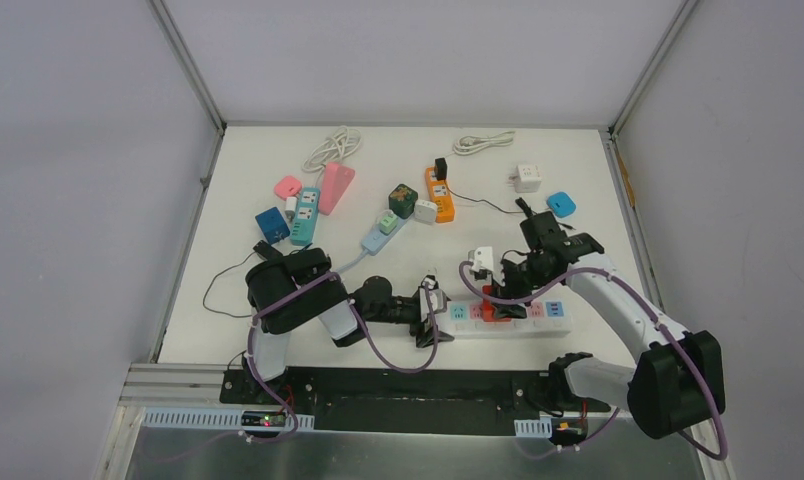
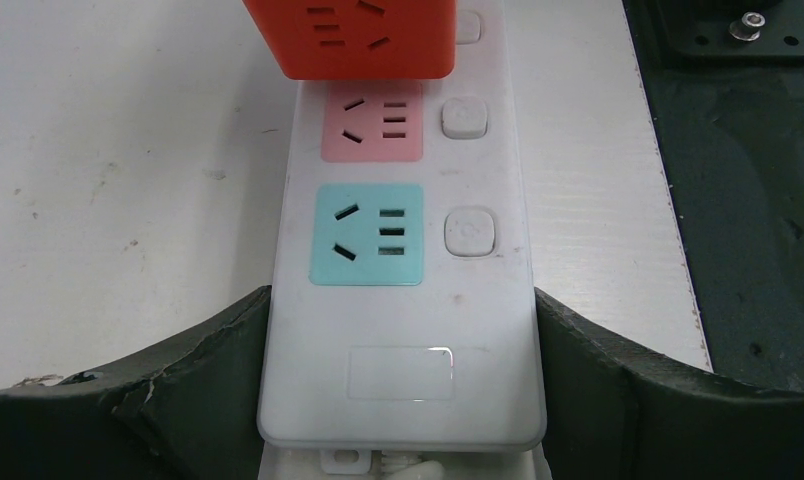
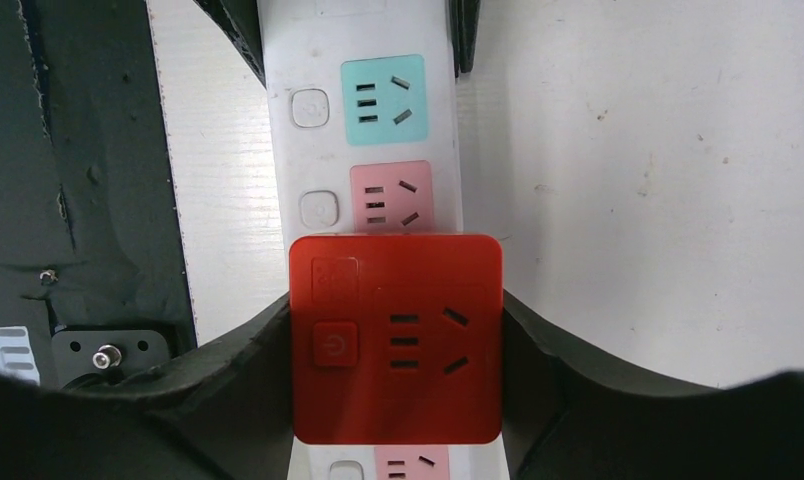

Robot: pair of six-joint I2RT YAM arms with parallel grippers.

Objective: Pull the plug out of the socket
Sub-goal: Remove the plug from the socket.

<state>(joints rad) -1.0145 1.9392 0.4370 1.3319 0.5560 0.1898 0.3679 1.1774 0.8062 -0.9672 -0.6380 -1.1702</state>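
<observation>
Right gripper [image 3: 396, 335] is clenched on the red plug [image 3: 396, 300], fingers pressed to both flanks. Plug sits in the third socket along the white power strip [image 3: 288, 160], near the front edge of the table [image 3: 628, 150]. Left gripper [image 2: 400, 350] clamps the strip's end, pinning it down. Best move, judged: pull straight up, no rocking, left side bracing the strip. Prongs are hidden under the plug, so seating depth can't be told. Wrist views cut off the strip's far end.

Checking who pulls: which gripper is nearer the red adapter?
Right. Right gripper grips the red adapter; left gripper grips the power strip end, two sockets away.
</observation>
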